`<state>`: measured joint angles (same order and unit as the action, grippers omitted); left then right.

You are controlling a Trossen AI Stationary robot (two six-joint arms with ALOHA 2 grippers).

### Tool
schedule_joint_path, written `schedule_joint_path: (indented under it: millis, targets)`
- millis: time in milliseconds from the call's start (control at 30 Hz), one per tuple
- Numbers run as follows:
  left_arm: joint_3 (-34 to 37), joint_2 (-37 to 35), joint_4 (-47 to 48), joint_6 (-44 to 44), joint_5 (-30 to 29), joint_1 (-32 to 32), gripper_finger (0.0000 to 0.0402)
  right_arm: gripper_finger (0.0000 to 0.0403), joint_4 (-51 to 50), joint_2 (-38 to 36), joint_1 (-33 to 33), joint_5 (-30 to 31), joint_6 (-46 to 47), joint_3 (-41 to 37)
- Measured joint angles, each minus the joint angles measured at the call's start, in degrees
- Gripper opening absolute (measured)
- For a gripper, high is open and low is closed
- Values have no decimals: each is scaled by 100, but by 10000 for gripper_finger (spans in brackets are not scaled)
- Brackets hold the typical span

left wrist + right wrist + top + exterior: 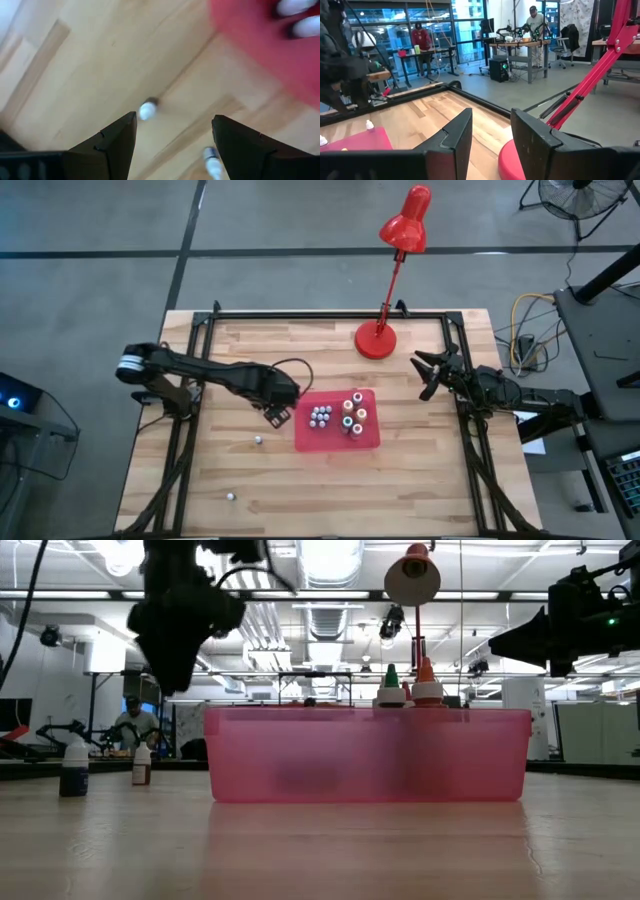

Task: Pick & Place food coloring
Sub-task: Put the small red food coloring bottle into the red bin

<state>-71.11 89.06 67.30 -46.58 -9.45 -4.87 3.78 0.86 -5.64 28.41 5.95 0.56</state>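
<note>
Two sets of fingers apart — left gripper (277, 415) wide, right gripper (430, 373) narrower — both empty.

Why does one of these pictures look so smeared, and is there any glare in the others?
Left wrist view: the red tray and the small bottles on the wood look soft and smeared, while the dark fingers stay fairly crisp. Low view: bright ceiling lights glare, leaving the left gripper a dark silhouette. High view: evenly lit, little shadow.

left gripper (279, 415) hangs with fingers spread wide, empty; right gripper (428, 373) waits raised, fingers parted.
</note>
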Motion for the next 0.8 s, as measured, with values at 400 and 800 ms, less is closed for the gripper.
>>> schedule_joint_path:
  millis: [400, 800]
  targets:
    - [1258, -201, -765, -220, 244, 280, 231, 128, 1, 2, 0, 0, -1, 0]
    - [1889, -201, -1545, -315, 570, 372, 231, 128, 1, 2, -1, 0, -2, 0]
